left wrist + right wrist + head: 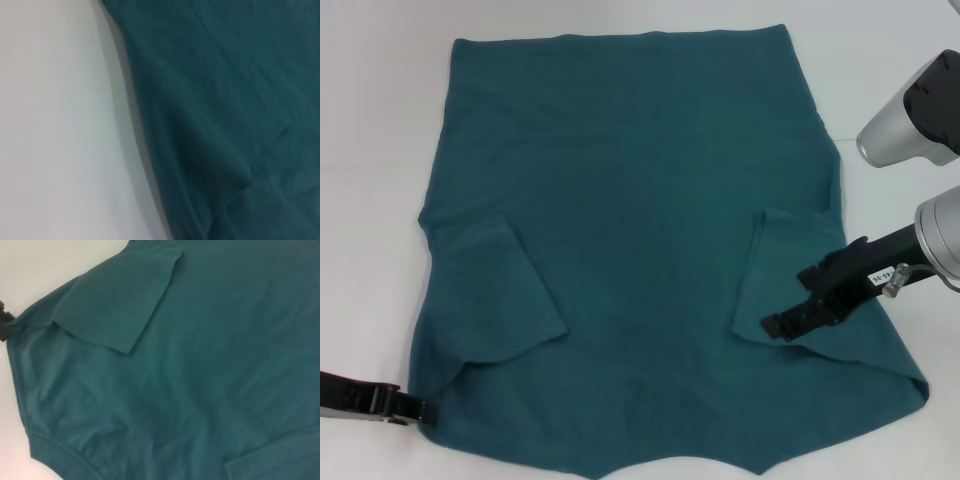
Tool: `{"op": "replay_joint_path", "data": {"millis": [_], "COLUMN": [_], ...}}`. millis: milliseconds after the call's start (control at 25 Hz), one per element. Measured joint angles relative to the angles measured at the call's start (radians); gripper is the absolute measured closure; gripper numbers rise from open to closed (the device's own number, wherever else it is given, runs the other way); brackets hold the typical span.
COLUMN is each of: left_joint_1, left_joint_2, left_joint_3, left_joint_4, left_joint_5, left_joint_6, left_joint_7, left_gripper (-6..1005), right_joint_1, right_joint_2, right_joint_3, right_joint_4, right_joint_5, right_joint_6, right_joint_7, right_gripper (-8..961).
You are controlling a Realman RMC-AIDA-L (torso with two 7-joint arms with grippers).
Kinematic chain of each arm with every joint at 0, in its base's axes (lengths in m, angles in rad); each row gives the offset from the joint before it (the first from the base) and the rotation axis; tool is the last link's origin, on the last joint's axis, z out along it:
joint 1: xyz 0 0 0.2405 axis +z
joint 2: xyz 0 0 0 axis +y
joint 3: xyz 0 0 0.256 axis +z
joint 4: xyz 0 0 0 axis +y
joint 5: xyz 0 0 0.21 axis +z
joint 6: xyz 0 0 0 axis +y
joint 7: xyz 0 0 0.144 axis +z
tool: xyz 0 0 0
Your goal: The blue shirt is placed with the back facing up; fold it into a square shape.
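1. A large dark teal-blue short-sleeved cloth shirt (640, 240) lies flat, plain side up, on a white table (370, 120), its collar edge nearest the robot.
2. Both sleeves are already folded inward onto the shirt's body: one sleeve (505, 290) on the robot's left, the other sleeve (775, 270) on its right.
3. The right gripper (805, 305) hovers over the shirt's right folded sleeve; its fingers stand open.
4. The left gripper (415, 408) sits at the shirt's near left corner; whether it pinches cloth is unclear.
5. Judged remaining: folding the sides and length into a square.
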Motion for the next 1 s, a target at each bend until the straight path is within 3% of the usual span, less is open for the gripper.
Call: {"op": "replay_joint_path", "data": {"millis": [560, 760, 1000], "left_joint_1": [-0.013, -0.017, -0.021], "left_joint_2": [-0.012, -0.013, -0.011], "left_joint_3": [0.002, 0.002, 0.0], "left_joint_4": [0.005, 0.006, 0.03], "left_joint_5": [0.017, 0.017, 0.01], "left_joint_6": [0.0, -0.006, 0.014], "left_joint_7": [-0.013, -0.013, -0.014], "left_gripper": [910, 980, 977], "right_joint_1": [0.0, 0.0, -0.005], "right_joint_2": [0.002, 0.002, 0.003], "right_joint_3": [0.0, 0.001, 0.001], "right_joint_4": [0.0, 0.0, 0.0], "right_joint_5": [0.0, 0.001, 0.004], "right_joint_6": [0.001, 0.002, 0.007], "right_joint_7": [-0.002, -0.002, -0.002], "right_gripper": [12, 11, 12]}}
